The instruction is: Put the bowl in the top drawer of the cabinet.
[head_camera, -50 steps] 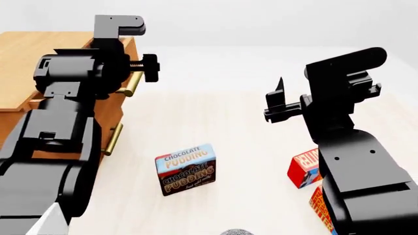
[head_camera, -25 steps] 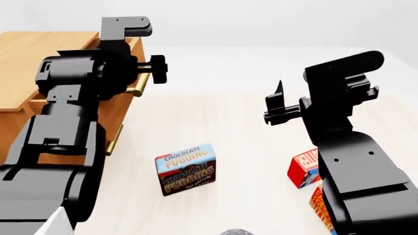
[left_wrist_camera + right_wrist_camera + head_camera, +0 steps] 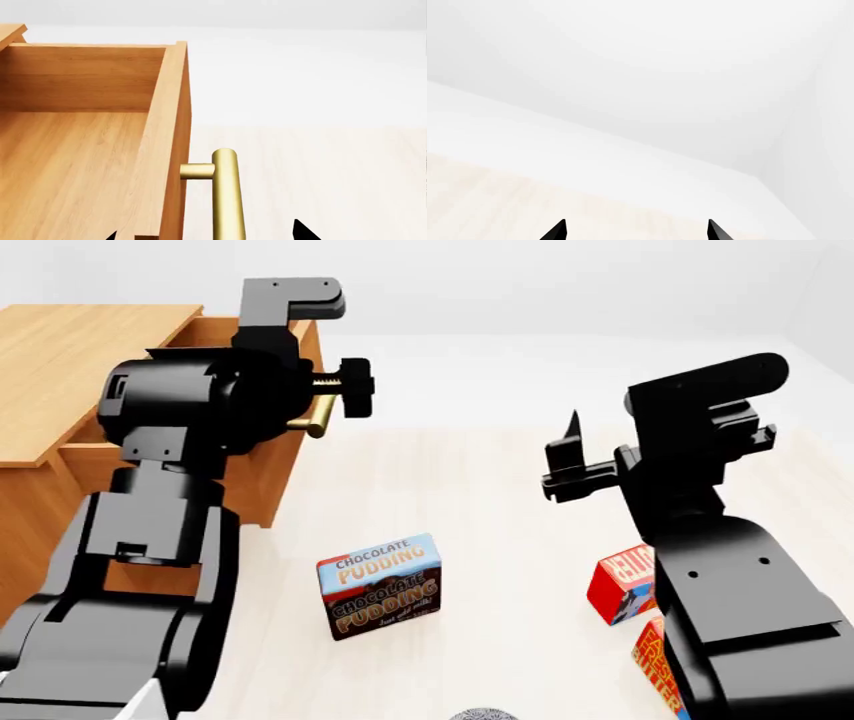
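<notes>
From my remote station, the largest item is the pale wooden table, which carries everything else. At its left side stands the cabinet, honey-coloured. The top drawer is pulled out, and in the left wrist view I see its bare wood floor and inner walls with nothing lying in the visible part. The brass bar handle projects from the drawer front. My left arm rises in front of the cabinet; the left gripper shows only two dark fingertips, spread apart, one on each side of the handle and drawer front, not pinching it. My right arm stands over the right part of the table; the right gripper also shows two separated tips, spread with nothing between them, facing bare table and white wall. A chocolate pudding box stands upright near the table centre, and red snack boxes sit partly behind the right arm. A sliver of the bowl shows at the lower edge of the head view, on the table and well apart from the cabinet.
</notes>
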Available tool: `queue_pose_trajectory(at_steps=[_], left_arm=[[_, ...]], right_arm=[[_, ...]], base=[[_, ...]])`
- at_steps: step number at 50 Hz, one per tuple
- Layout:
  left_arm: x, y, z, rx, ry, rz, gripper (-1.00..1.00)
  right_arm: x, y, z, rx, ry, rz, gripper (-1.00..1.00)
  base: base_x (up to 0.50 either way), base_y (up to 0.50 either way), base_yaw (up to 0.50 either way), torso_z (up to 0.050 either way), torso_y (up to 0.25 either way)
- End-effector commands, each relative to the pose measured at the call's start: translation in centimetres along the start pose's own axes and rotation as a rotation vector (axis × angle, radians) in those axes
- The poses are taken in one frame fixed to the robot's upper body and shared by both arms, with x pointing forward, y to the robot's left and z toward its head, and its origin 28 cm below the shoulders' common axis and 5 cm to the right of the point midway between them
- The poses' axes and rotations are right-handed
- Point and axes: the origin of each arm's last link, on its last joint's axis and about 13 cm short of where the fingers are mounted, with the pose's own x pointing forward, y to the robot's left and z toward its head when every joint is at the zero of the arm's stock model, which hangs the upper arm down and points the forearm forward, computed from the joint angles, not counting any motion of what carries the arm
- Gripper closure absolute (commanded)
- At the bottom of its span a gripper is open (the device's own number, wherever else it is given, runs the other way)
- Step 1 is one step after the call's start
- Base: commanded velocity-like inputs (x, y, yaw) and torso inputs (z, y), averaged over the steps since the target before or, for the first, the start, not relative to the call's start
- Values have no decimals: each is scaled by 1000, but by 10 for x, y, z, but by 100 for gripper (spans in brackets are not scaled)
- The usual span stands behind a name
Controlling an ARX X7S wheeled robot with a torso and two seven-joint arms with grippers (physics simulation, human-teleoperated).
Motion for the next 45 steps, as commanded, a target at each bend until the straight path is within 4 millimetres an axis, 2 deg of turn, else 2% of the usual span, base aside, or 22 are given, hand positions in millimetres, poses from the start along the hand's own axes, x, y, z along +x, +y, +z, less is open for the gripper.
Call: queue_pose_trajectory(at_steps=[1, 18, 45], left_arm=[[4, -20, -9, -14, 27, -100, -100], [-10, -38, -3, -8, 13, -170, -100], [-36, -71, -12, -41, 24, -403, -100]], right_arm=[[-3, -3, -5, 8, 7, 3, -100], [-5, 0, -13, 20, 24, 36, -100], [-1, 2, -22, 23, 40, 51, -100]], base=[[0, 0, 0, 0, 0], [0, 0, 1, 0, 0], [0, 0, 0, 0, 2]])
